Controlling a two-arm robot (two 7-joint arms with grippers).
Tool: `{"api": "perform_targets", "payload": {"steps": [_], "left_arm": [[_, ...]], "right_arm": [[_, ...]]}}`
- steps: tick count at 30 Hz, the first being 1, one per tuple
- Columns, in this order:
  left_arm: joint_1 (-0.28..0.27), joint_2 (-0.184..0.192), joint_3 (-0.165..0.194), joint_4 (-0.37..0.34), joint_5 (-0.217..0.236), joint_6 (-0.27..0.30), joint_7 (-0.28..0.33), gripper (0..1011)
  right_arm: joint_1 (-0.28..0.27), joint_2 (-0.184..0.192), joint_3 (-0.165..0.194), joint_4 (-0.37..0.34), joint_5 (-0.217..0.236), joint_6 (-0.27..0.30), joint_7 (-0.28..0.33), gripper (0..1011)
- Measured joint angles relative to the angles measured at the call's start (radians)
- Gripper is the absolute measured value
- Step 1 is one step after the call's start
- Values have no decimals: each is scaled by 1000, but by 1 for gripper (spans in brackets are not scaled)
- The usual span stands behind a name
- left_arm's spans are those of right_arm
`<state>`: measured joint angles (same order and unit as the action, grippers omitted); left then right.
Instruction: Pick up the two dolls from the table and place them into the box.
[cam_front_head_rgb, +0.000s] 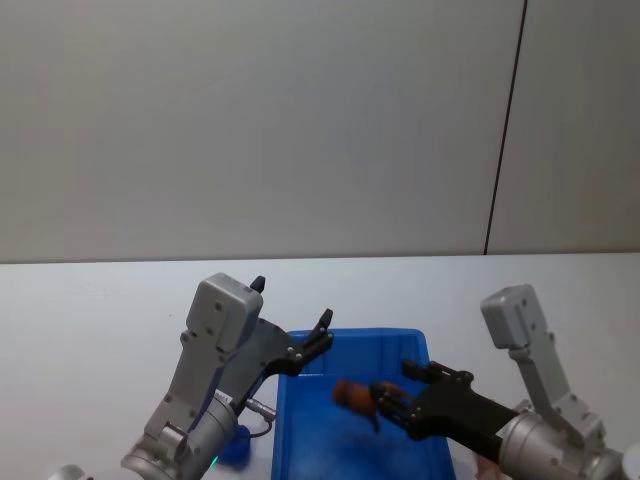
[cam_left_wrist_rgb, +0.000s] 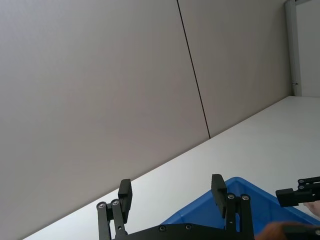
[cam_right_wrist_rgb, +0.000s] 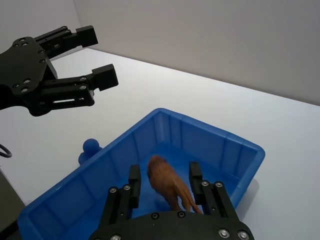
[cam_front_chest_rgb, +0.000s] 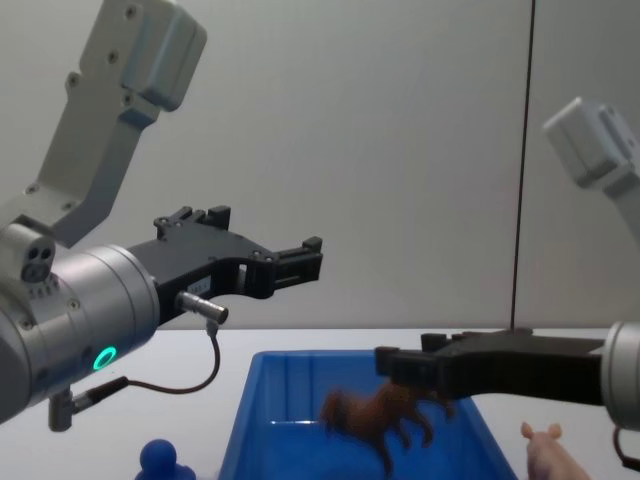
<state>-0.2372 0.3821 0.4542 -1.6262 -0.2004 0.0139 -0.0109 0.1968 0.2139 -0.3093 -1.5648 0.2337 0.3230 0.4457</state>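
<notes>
The brown lion doll (cam_front_head_rgb: 352, 393) hangs blurred inside the blue box (cam_front_head_rgb: 400, 335), just below and between the spread fingers of my right gripper (cam_front_head_rgb: 395, 388). In the right wrist view the lion (cam_right_wrist_rgb: 165, 180) sits between the fingers (cam_right_wrist_rgb: 134, 180) with a gap on each side. From the chest, the lion (cam_front_chest_rgb: 375, 415) is under the open right gripper (cam_front_chest_rgb: 405, 358). The pink pig doll (cam_front_chest_rgb: 545, 450) stands on the table right of the box (cam_front_chest_rgb: 245, 420). My left gripper (cam_front_head_rgb: 292, 300) is open and empty, held above the box's left rim.
A small dark-blue round-headed figure (cam_front_chest_rgb: 160, 460) stands on the white table (cam_front_head_rgb: 90, 310) just left of the box, below my left arm. A grey wall with a dark vertical seam (cam_front_head_rgb: 505, 130) rises behind the table.
</notes>
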Motion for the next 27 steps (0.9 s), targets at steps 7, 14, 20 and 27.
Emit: {"api": "perform_targets", "payload": {"steps": [7, 14, 20, 27], "left_arm": [[0, 0, 0, 0, 0, 0, 0, 1001], [0, 0, 0, 0, 0, 0, 0, 1001], [0, 0, 0, 0, 0, 0, 0, 1001], [0, 0, 0, 0, 0, 0, 0, 1001]], "right_arm": [[14, -6, -5, 12, -5, -1, 8, 767], [5, 13, 10, -6, 0, -20, -20, 957], [-33, 48, 31, -48, 18, -40, -61, 1001], [-88, 90, 52, -97, 46, -54, -107, 1001]]}}
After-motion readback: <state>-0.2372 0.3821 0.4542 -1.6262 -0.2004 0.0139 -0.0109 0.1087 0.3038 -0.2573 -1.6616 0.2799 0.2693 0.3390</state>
